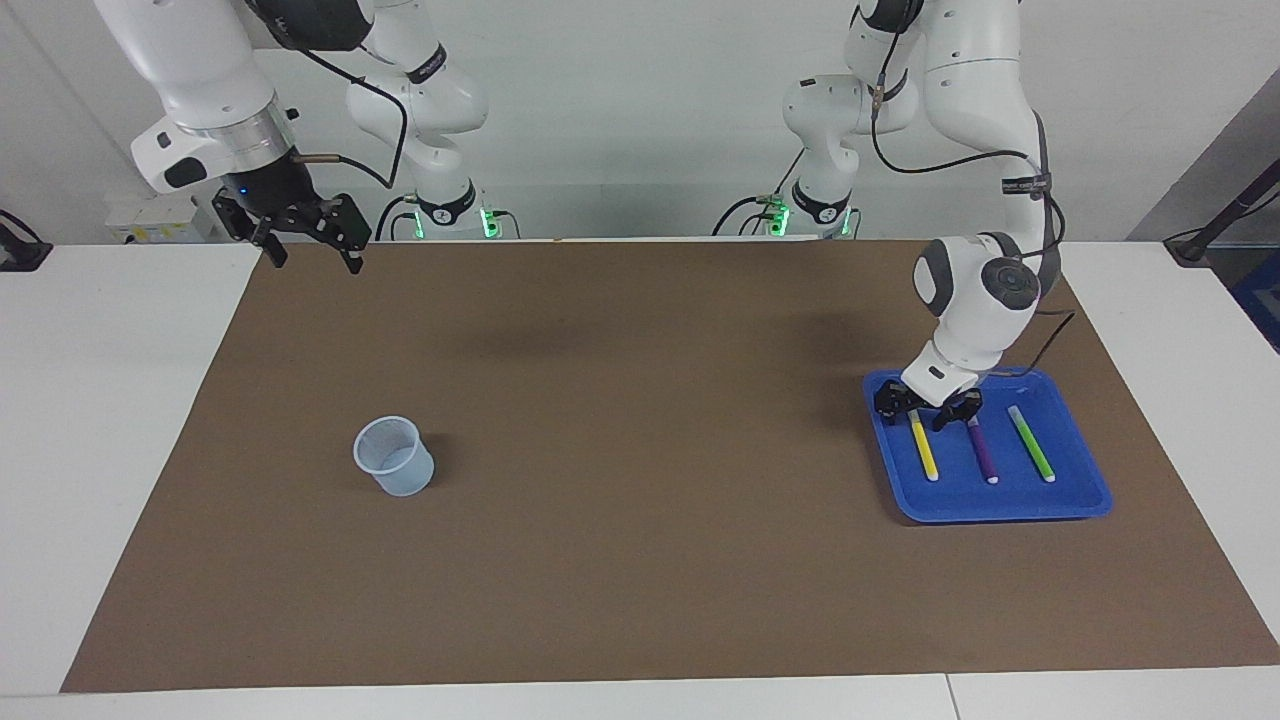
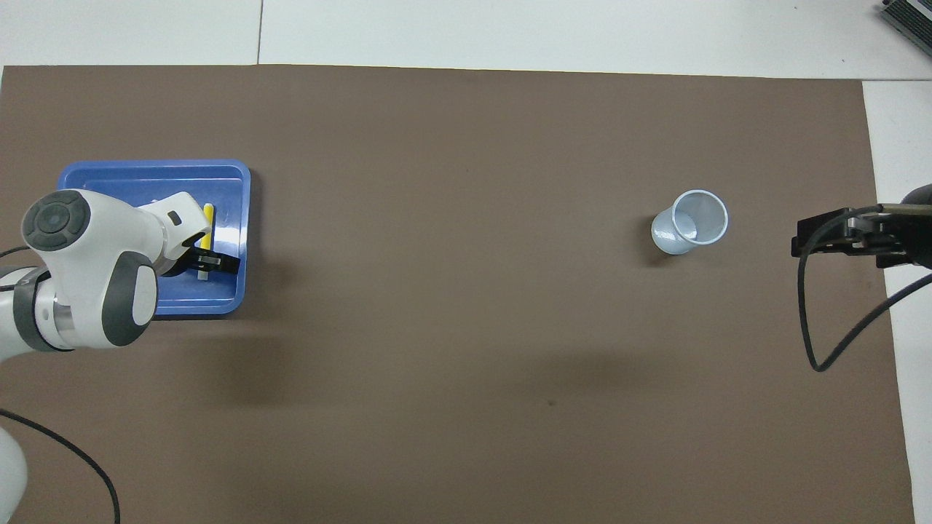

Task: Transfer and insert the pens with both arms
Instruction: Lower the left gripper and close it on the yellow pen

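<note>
From the facing view, the left pincer [image 1: 916, 407] is down in the blue tray [image 1: 1085, 490] at the left arm's end of the surface [image 1: 640, 560]. Its two fingers stand one on each side of the robot-side end of the yellow pen [image 1: 923, 446], narrowed around that end; whether they already press on the pen cannot be told. The yellow pen lies flat on the tray floor. The purple pen [image 1: 982, 450] lies just beside it, and the green pen [image 1: 1031, 444] lies beside that one, toward the tray's outer edge; all three run roughly parallel and apart from one another. The right pincer [image 1: 308, 250] hangs in the air over the edge of the brown mat [image 1: 640, 330] at the right arm's end, its fingers spread wide with nothing between them; that arm waits. A pale translucent cup [image 1: 394, 457] stands upright on the mat toward the right arm's end, well apart from the tray.

From the overhead view, the left arm's white wrist covers much of the tray [image 2: 218, 306]. The left pincer [image 2: 207, 263] shows as a black bar across the near end of the yellow pen [image 2: 207, 222]; the purple and green pens are hidden under the arm. The cup [image 2: 690, 231] stands with its mouth up and nothing in it. The right pincer [image 2: 837, 233] shows at the mat's edge beside the cup, not touching it.
</note>
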### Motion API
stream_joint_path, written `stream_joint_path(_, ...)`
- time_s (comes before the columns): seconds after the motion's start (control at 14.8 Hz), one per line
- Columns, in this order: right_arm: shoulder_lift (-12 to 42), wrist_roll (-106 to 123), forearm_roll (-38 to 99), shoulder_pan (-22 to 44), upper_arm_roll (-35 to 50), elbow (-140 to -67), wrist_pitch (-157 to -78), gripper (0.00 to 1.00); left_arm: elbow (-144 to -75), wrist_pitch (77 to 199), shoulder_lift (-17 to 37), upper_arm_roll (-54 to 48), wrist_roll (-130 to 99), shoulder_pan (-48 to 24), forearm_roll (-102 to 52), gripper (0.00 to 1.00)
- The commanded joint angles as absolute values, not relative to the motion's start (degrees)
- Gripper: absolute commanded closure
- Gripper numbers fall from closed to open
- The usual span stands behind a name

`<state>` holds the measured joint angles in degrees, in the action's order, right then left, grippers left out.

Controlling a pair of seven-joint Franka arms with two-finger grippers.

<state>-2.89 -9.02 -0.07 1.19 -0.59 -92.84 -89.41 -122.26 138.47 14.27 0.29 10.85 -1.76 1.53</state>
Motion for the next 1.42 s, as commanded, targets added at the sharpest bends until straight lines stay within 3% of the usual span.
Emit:
stream_joint_path(0.0, -3.69, -8.0, 1.14, 1.23, -0.97, -93.52, -89.21, 0.0, -124.63, 139.66, 13.71, 0.35, 11.25, -1.76, 2.29, 0.55)
stream_joint_path(0.47, -3.69, -8.0, 1.14, 1.23, -1.14, -93.52, -89.21, 0.0, -124.19, 139.13, 13.71, 0.35, 10.55, -1.23, 2.29, 0.99)
stream_joint_path(1.35, -3.69, -8.09, 1.14, 1.23, -1.05, -93.52, -89.21, 0.0, -121.12, 135.0, 13.54, 0.18, 10.46, -1.41, 1.93, 1.0)
